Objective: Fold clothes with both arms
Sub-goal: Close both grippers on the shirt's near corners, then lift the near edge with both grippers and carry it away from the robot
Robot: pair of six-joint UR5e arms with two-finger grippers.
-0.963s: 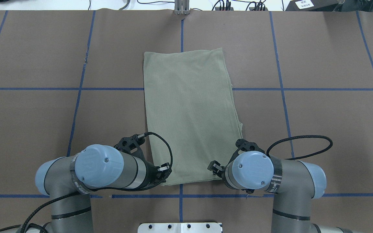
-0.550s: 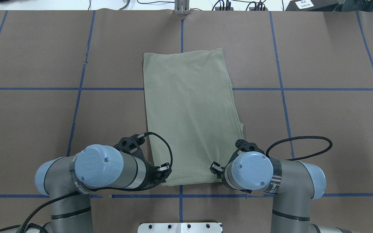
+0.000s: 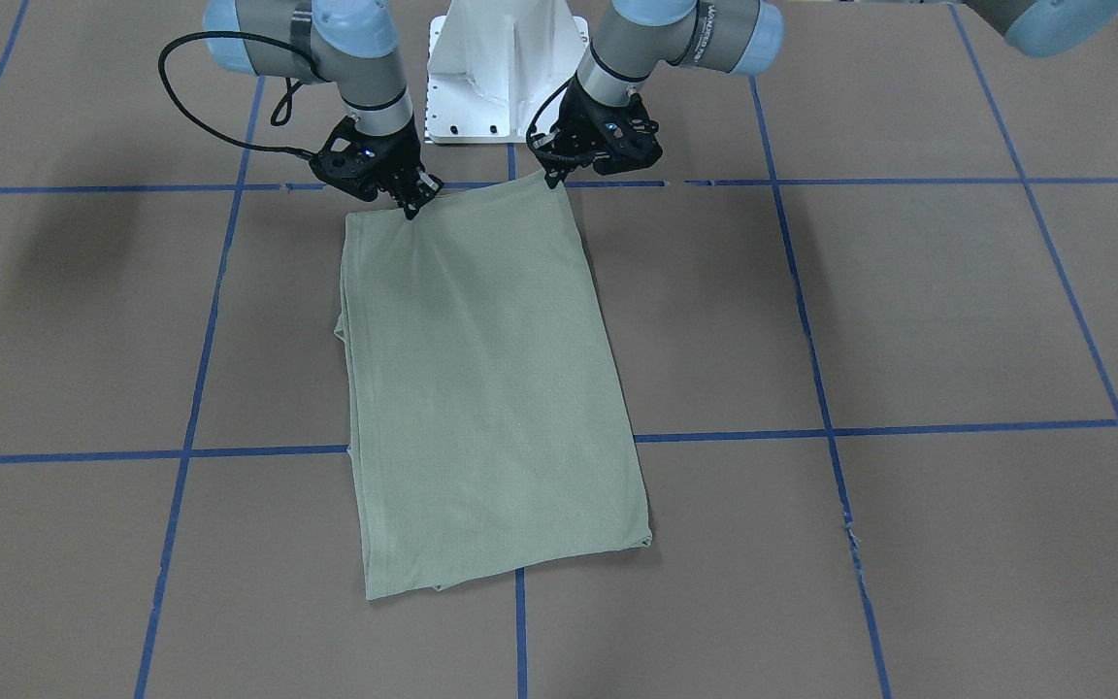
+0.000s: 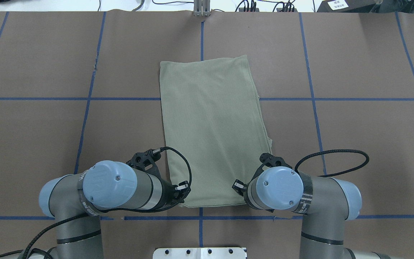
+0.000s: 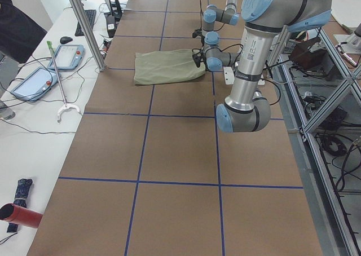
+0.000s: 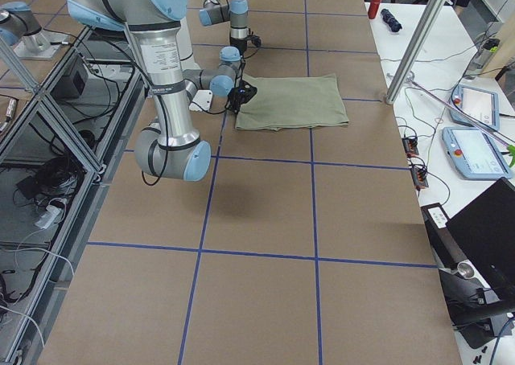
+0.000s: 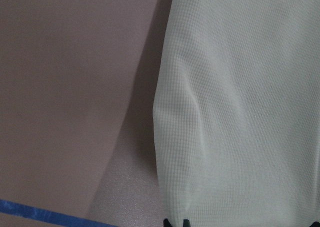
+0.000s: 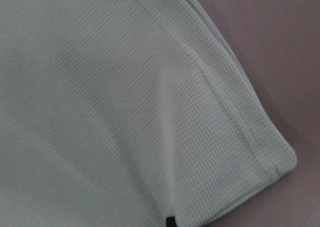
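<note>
Shifted slightly toward frame bottom, the shirt [image 4: 210, 126] has both lower corners pinched in the jaws; uneven lifting could skew the fold.

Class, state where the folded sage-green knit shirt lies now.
Overhead view: the sage-green knit shirt lies centrally across a blue tape line, its near corners at the left end effector and right end effector.

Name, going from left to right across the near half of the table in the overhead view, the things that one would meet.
left arm → shirt → right arm
</note>
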